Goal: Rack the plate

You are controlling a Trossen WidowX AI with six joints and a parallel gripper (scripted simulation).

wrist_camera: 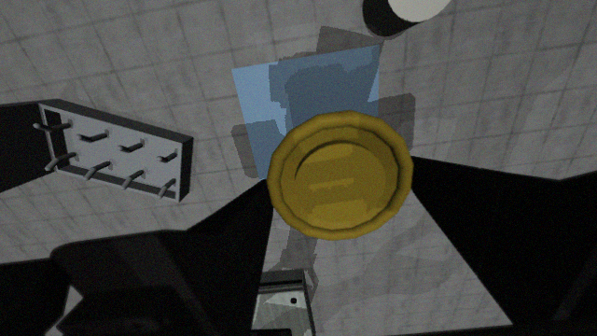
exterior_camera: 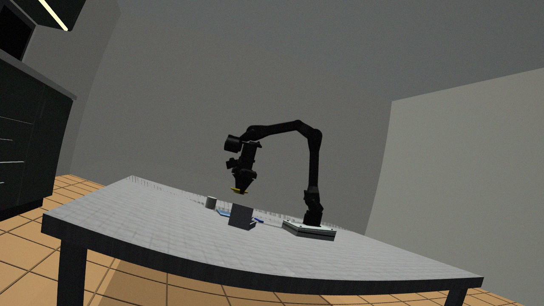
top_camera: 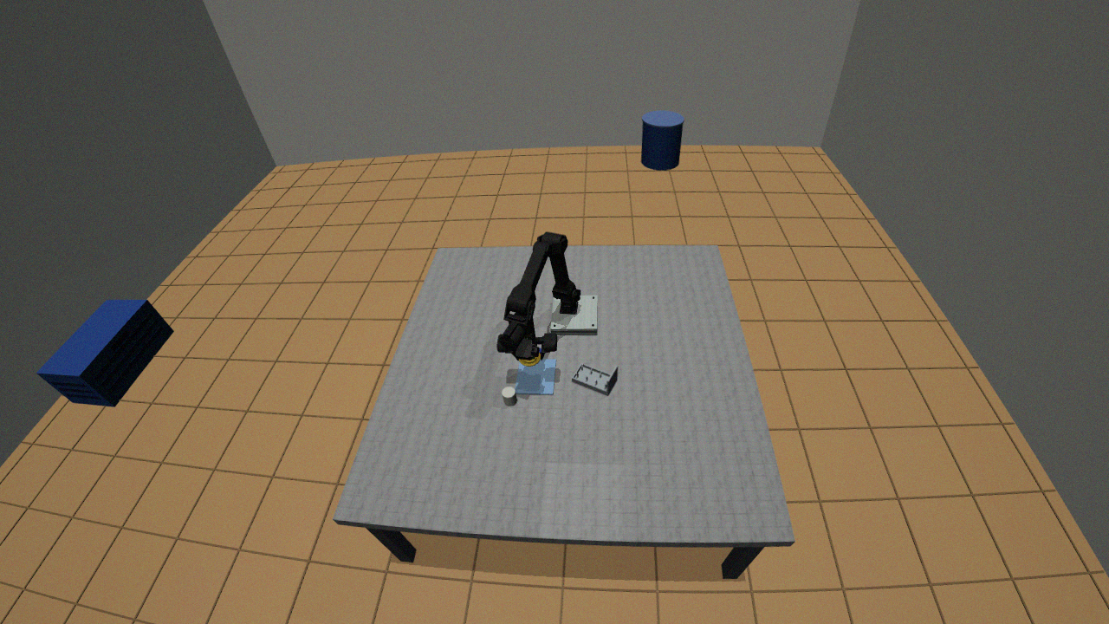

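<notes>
A round yellow plate [top_camera: 529, 360] [exterior_camera: 239, 190] [wrist_camera: 342, 182] is held roughly level in the air, above the table. My gripper [wrist_camera: 335, 175] is shut on it, with one dark finger at each side of the rim in the wrist view. The grey dish rack [top_camera: 594, 379] [exterior_camera: 241, 216] [wrist_camera: 117, 151] stands on the table, to the right of the plate in the top view and to the left in the wrist view. It has two rows of short rails and a tall dark panel at one end. No plate is in its slots.
A light blue mat [top_camera: 535, 380] [exterior_camera: 222, 213] [wrist_camera: 254, 98] lies below the gripper. A whitish cylinder [top_camera: 509, 396] [exterior_camera: 210, 202] [wrist_camera: 417, 7] stands at its corner. A blue spoon [exterior_camera: 259, 220] lies between the rack and the arm's base [top_camera: 577, 319] [exterior_camera: 311, 231].
</notes>
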